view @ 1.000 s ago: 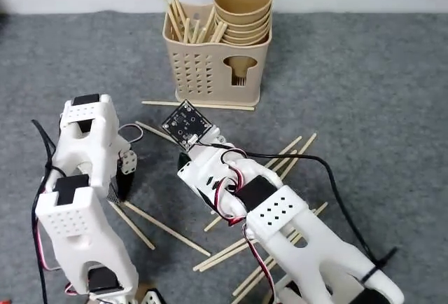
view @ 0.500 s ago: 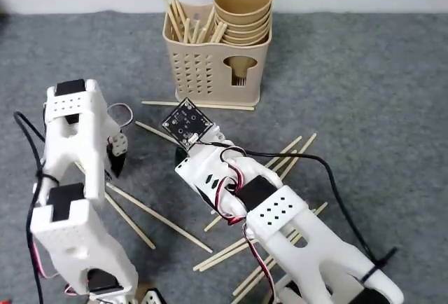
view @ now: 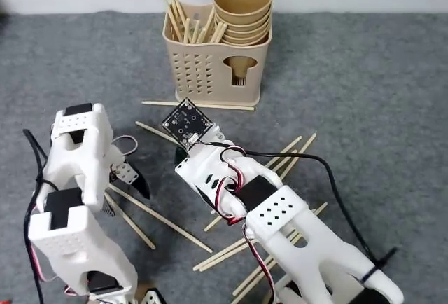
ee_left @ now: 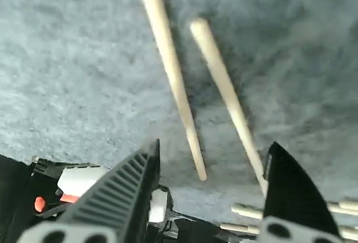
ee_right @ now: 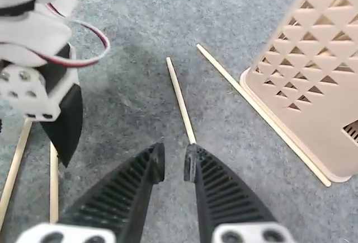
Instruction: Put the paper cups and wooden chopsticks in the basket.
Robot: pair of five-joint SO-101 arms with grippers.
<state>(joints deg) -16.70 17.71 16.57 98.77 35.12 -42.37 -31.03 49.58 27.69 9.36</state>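
Counted from above: 1 basket (view: 210,73) with 2 compartments, 1 stack of paper cups (view: 243,6) showing about 5 nested rims, 1 bundle of wooden chopsticks (view: 190,25) standing on end, and roughly 10 loose chopsticks (view: 290,153) scattered flat on the grey carpet (view: 378,87).

In 1 compartment, the cups: plain tan, mouths up. In the other compartment, right beside them, the bundle: pale sticks leaning with their ends above the rim. Basket itself beige, pierced with rows of small holes.

Left gripper (ee_left: 215,145) spread wide and released, grasping nothing. On the carpet between its fingers (ee_left: 131,187), 2 slender pale sticks, side by side but apart: a shorter-reaching stick (ee_left: 170,69) ending about midway between the fingertips, and a second stick (ee_left: 224,86) running up close against 1 finger. Cannot tell whether touching.

Right gripper (ee_right: 173,153) drawn nearly together with a narrow gap left, clasping nothing. Just ahead of its fingertips, 1 flat chopstick (ee_right: 180,94), near end just beside 1 fingertip, not between the 2. Farther ahead and off to 1 side, 1 long chopstick (ee_right: 263,114) lying along the foot of the basket.
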